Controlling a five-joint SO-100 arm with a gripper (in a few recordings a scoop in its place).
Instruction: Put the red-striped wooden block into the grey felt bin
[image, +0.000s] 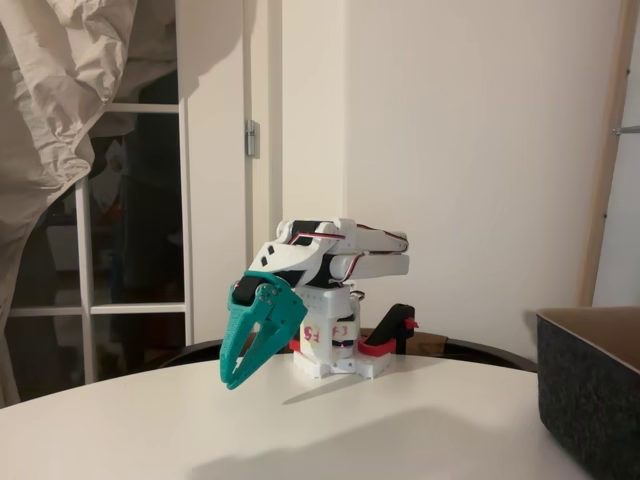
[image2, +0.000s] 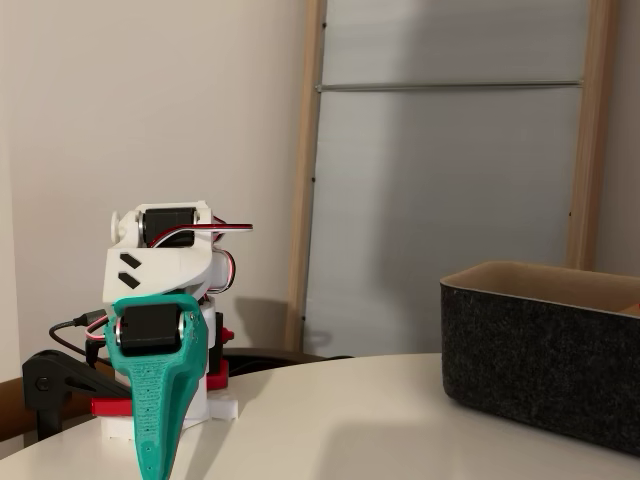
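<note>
Worktop (image: 330, 430): one, white and round, carrying everything else.
Grey felt bin (image: 590, 395): one, dark charcoal with a tan inside; it stands at the right edge in both fixed views (image2: 540, 360), well apart from the arm.
Red-striped wooden block: none to be made out on the worktop; a small orange-brown bit shows inside the bin at the right edge of a fixed view, too little to identify.
Gripper (image: 235, 378): one, teal, pointing mostly sideways with its tips well above the worktop; seen edge-on in a fixed view (image2: 152, 465).
Jaws: closed together, holding nothing.
Arm (image: 335, 255): one, white, folded low over its base.
Clamp (image: 392, 333): one, black and red, beside the base.
</note>
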